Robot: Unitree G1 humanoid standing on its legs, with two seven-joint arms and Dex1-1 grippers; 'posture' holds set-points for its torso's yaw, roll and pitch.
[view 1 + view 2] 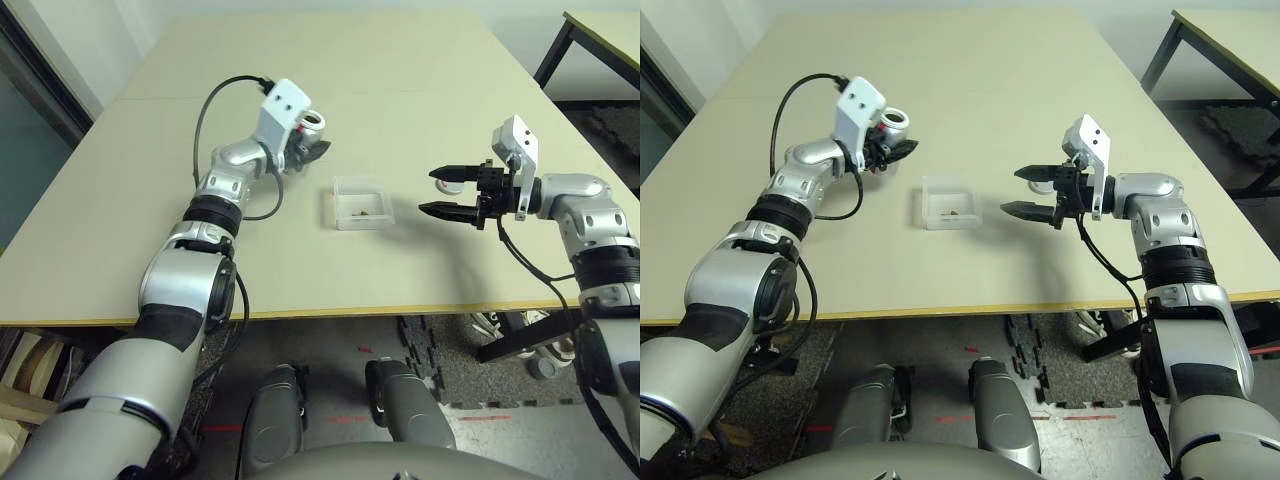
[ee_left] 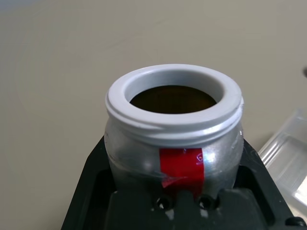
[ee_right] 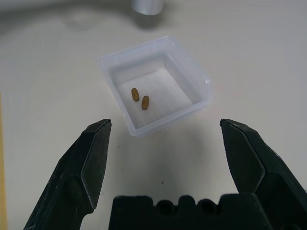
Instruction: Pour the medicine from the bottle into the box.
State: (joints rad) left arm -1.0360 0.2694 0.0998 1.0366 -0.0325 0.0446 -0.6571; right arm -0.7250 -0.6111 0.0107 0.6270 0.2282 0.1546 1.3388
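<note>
Right wrist view shows my right end effector (image 3: 165,143) with its two fingers wide apart and nothing between them, hanging just beside the box (image 3: 156,84). Two small brownish-yellow pills (image 3: 140,98) lie on the floor of this clear box, close together. My left end effector (image 1: 305,150) is clamped on the bottle (image 2: 173,127), which I hold above the desk (image 1: 420,90), a little away from the box on its left side, with the mouth up.

I think the pouring is already done or nearly done, so the risks are now small but real. If I put the bottle down carelessly, it can fall over and roll on the desk. If my left arm swings back over the box, it can push this light box and throw the pills out. My open right fingers are near the box too, and a small move toward it can shift it.

Some things I cannot see well. Inside the bottle is a dark brownish shade, and I cannot tell if a pill remains at the bottom. My left fingers are mostly hidden behind the bottle. The far wall of the box is hard to make out because the plastic is clear.
</note>
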